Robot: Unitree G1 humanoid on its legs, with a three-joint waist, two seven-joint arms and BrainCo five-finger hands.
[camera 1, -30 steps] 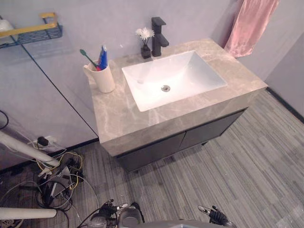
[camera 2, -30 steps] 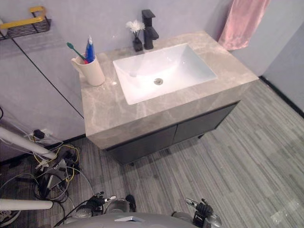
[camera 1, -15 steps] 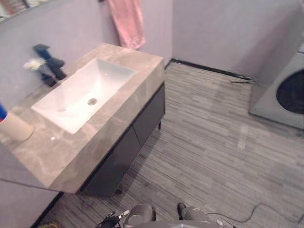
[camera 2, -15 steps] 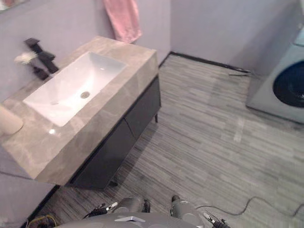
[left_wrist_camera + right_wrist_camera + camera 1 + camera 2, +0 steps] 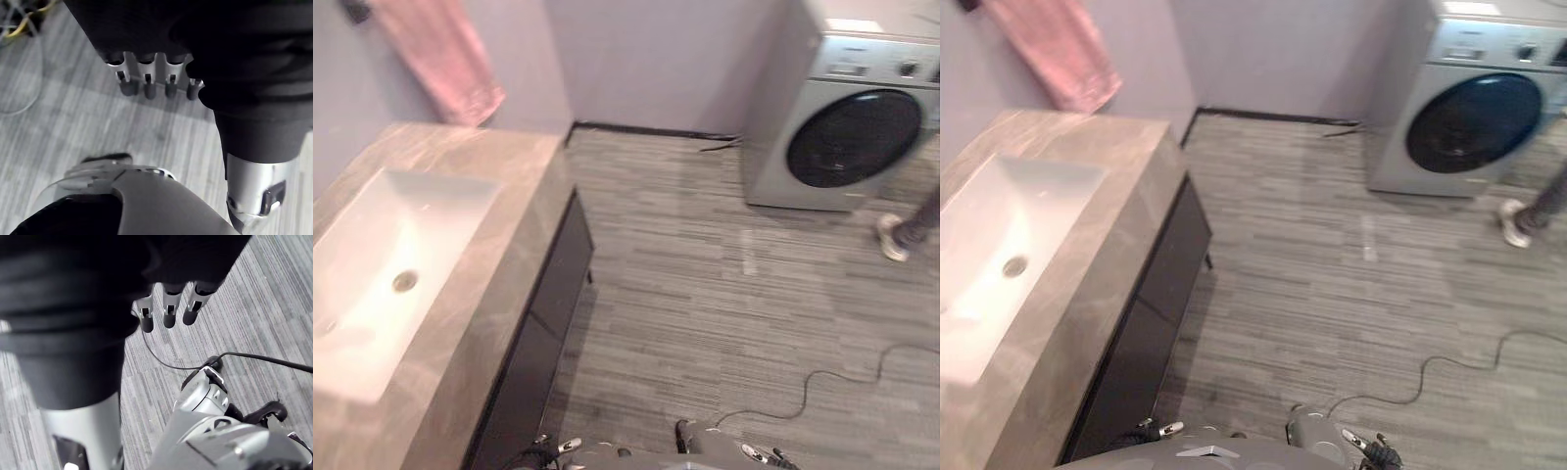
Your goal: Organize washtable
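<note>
Counter: the counter point(image 5: 504, 250) runs along the left side of what we see from the head – grey marbled stone top, with its far end butting up to the wall under the towel.
Sink: a white rectangular sink point(image 5: 382, 245) is set into the counter top, and there's a round metal drain point(image 5: 405, 281) in its bottom. A strip of bare stone sits between the sink and the counter's front edge.
Towel: a pink towel point(image 5: 445, 59) hangs on the wall above the far end of the counter, its lower edge just above the stone.
Cabinet: dark cabinet doors point(image 5: 553, 289) sit under the stone top, facing the open floor point(image 5: 705, 294), which is grey striped planks.
Washing machine: a silver washing machine point(image 5: 847, 117) with a dark round door stands in the far right corner, well apart from the counter.
Person: at the right edge we can see a light shoe point(image 5: 891, 238) and a bit of dark trouser leg, just in front of the washing machine.
Left hand: our left hand point(image 5: 146, 73) hangs low over the floor, fingers loose and fairly straight – nothing in it.
Right hand: our right hand point(image 5: 168, 308) is the same, down over the floor planks with relaxed fingers and nothing held.
</note>
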